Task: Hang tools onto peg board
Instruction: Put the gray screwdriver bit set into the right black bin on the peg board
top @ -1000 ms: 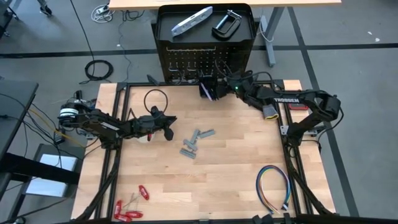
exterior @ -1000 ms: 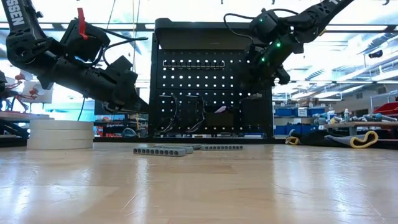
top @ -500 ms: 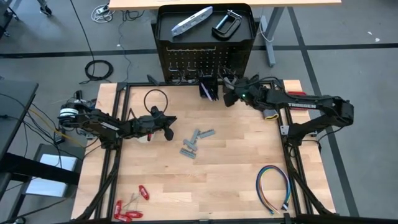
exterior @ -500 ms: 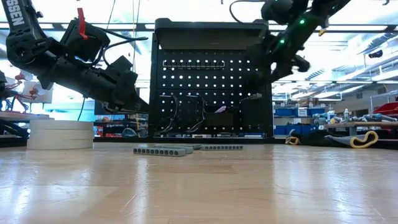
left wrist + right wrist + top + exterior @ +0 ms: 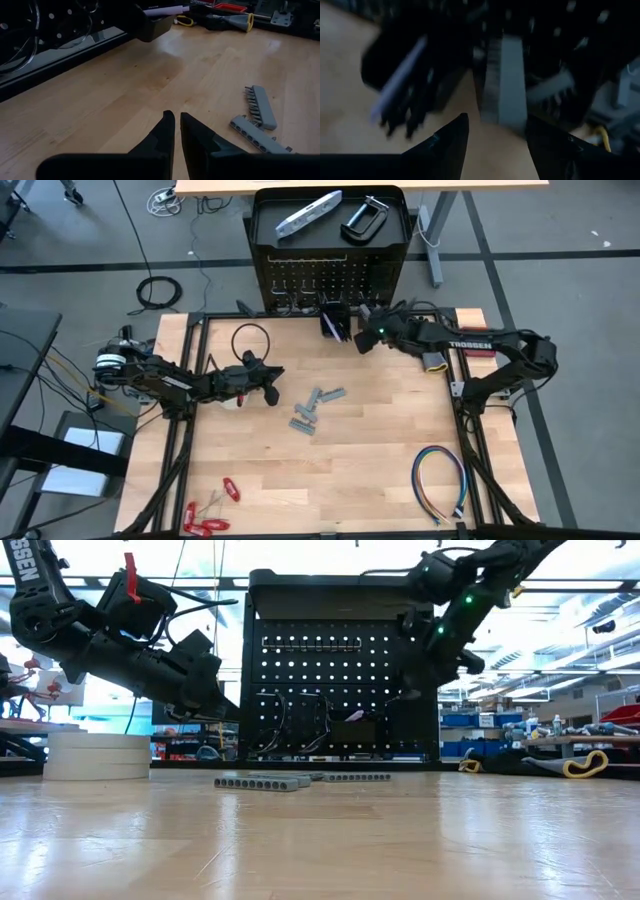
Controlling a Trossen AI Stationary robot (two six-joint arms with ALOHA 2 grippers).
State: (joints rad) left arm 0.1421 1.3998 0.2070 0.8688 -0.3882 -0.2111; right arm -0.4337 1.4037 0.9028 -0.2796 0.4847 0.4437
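Since the earlier frames the right arm has been swung back toward the peg board [image 5: 330, 275]; half a second ago it was drawn out to the side. The right gripper [image 5: 362, 338] is now placed just in front of the board's lower edge, beside the small bin [image 5: 335, 323] holding dark pens. Nothing else on the table has been shifted, and the left arm has been kept where it was.

The peg board stands directly ahead of the right gripper. In the right wrist view a grey metal piece [image 5: 506, 75] is seen upright ahead of and between the fingers [image 5: 451, 135], its long axis running vertically along the board face, apparently already set against it; that it is not gripped is only a judgement, since the view is blurred. The fingers are spread moderately with a clear gap and nothing visibly clamped.

The left gripper [image 5: 174, 131] is held low over the table with its fingers nearly together and empty. The loose grey metal pieces [image 5: 314, 410] lie ahead of it and slightly to one side, well apart from the right gripper, so the left arm is judged the nearer for those. The cable loop [image 5: 250, 338] lies beside the left gripper toward the board.
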